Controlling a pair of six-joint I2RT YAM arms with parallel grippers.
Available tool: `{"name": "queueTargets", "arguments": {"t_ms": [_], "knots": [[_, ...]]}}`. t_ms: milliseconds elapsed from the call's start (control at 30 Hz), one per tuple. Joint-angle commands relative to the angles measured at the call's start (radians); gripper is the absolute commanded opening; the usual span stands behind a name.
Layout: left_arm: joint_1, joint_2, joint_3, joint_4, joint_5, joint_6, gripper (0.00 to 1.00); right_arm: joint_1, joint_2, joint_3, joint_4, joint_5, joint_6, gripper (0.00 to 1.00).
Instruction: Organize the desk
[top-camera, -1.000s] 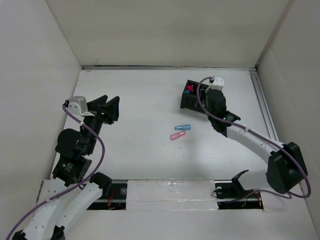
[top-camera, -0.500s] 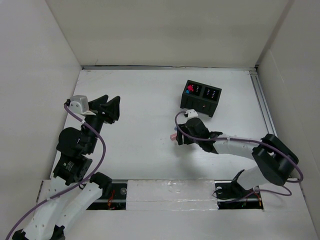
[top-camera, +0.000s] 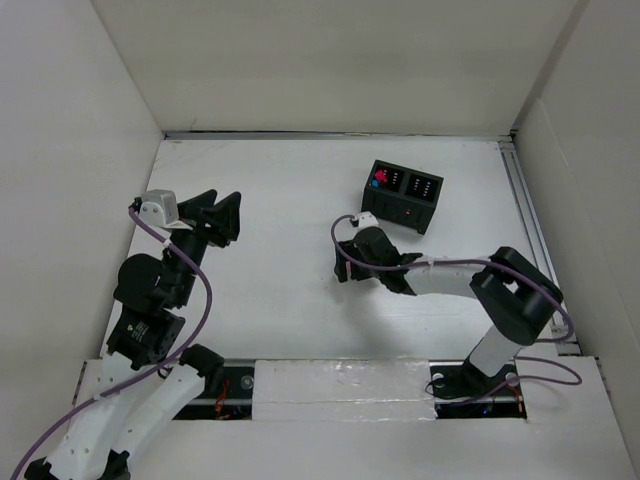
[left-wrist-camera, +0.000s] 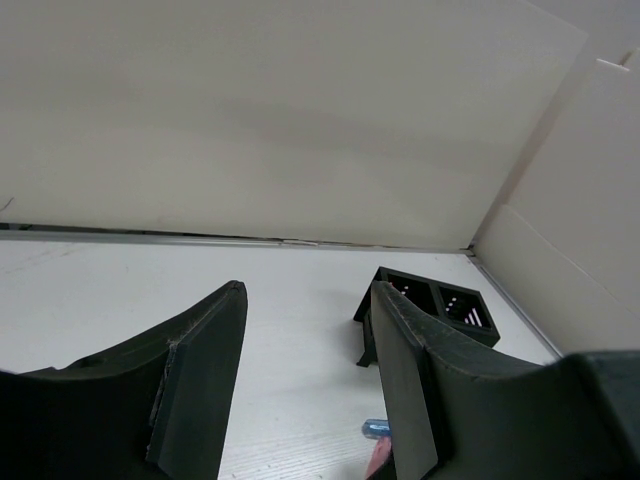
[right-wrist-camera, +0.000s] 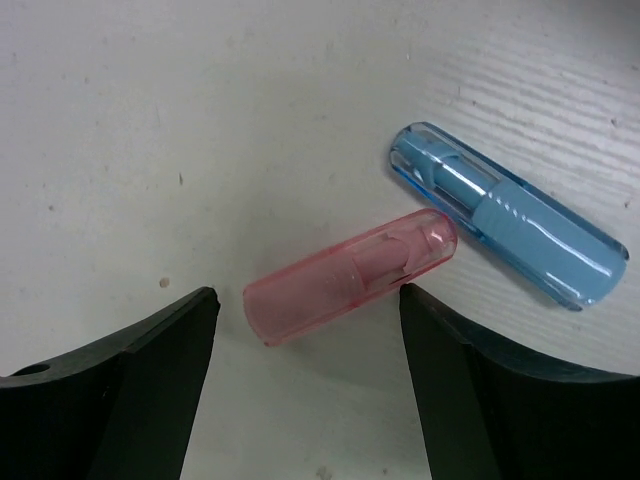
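Right wrist view: the right tool (right-wrist-camera: 308, 300) is spread wide, with nothing in its grip, and its jaws straddle the pink capsule (right-wrist-camera: 350, 277). The capsule lies flat on the white desk (right-wrist-camera: 150, 120) at lower centre of frame. Here's the worry: the capsule runs almost jaw to jaw, so closing would pinch its rounded ends and it could swivel or pop free. Its upper end looks to touch the blue capsule (right-wrist-camera: 510, 228) at upper right, so a skid could knock that one away. In the top view the black organizer box (top-camera: 402, 195) sits upper right. The left tool (top-camera: 215, 215) hovers at left, parted and empty.
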Motion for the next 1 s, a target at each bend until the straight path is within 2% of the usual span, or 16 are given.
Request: {"name": "queueTargets", "arguments": {"t_ms": [0, 167, 300, 333, 400, 433, 467, 500, 633, 733, 833, 933, 967], "knots": [[-0.001, -0.001, 0.003, 0.049, 0.011, -0.008, 0.49, 0.018, 0.051, 0.065, -0.008, 0.039, -0.025, 0.79], [-0.001, -0.001, 0.001, 0.049, 0.007, -0.006, 0.49, 0.066, 0.126, 0.134, -0.086, 0.15, -0.045, 0.77], [-0.001, -0.001, 0.001, 0.05, 0.014, -0.008, 0.49, 0.095, 0.168, 0.174, -0.137, 0.219, -0.051, 0.65], [-0.001, -0.001, 0.003, 0.049, 0.008, -0.006, 0.49, 0.105, 0.171, 0.175, -0.148, 0.23, -0.049, 0.57], [-0.001, 0.001, 0.001, 0.049, 0.011, -0.008, 0.49, 0.118, 0.182, 0.175, -0.154, 0.252, -0.049, 0.51], [-0.001, -0.001, 0.003, 0.049, 0.016, -0.009, 0.49, 0.118, 0.185, 0.178, -0.158, 0.258, -0.049, 0.43], [-0.001, -0.001, 0.003, 0.05, 0.016, -0.008, 0.49, 0.129, 0.185, 0.184, -0.193, 0.282, -0.037, 0.31], [-0.001, -0.001, 0.001, 0.05, 0.013, -0.008, 0.49, 0.129, 0.185, 0.184, -0.198, 0.282, -0.037, 0.27], [-0.001, -0.007, 0.003, 0.049, 0.014, -0.008, 0.49, 0.129, 0.096, 0.157, -0.172, 0.275, -0.023, 0.18], [-0.001, -0.007, 0.001, 0.05, 0.008, -0.008, 0.49, 0.129, -0.035, 0.149, -0.079, 0.273, -0.022, 0.15], [-0.001, -0.004, 0.003, 0.049, 0.014, -0.009, 0.49, 0.068, -0.14, 0.164, -0.034, 0.243, -0.034, 0.14], [-0.001, -0.007, 0.001, 0.052, 0.01, -0.009, 0.49, 0.0, -0.174, 0.218, -0.007, 0.249, -0.065, 0.14], [-0.001, -0.004, 0.0, 0.049, 0.007, -0.009, 0.49, -0.058, -0.183, 0.241, -0.014, 0.247, -0.072, 0.14]]}}
